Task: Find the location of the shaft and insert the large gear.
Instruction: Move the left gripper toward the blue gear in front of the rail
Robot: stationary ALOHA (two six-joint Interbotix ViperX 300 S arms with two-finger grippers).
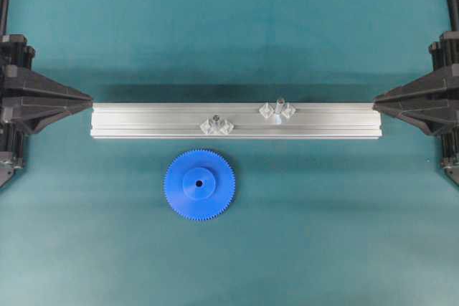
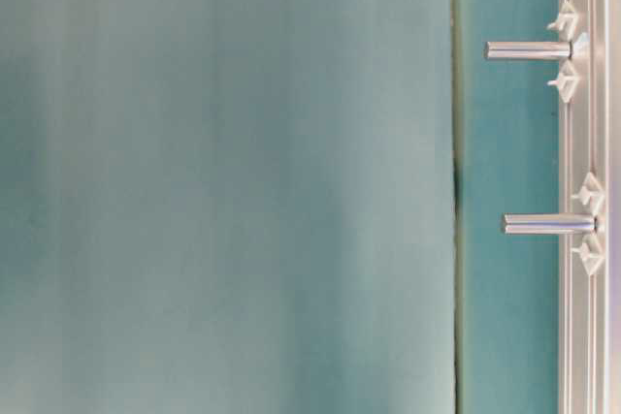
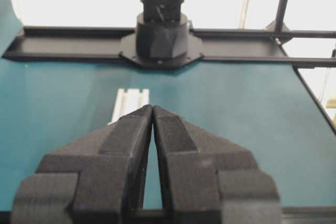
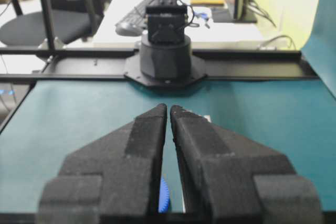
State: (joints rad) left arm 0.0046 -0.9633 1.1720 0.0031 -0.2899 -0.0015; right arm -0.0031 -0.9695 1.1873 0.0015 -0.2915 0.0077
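Only the overhead view shows the whole large gear (image 1: 199, 185) lying flat on the teal mat (image 1: 229, 41), just in front of the aluminium rail (image 1: 143, 121) carrying the shaft (image 1: 279, 104). The table-level view shows both pins side-on. The wrist views show the left gripper (image 3: 152, 109) and right gripper (image 4: 168, 109) respectively, each almost closed, empty; no writing is legible.

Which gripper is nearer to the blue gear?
Left. The left gripper sits at the rail's left end, up and left of the gear; the right gripper is at the far right end, farther off.
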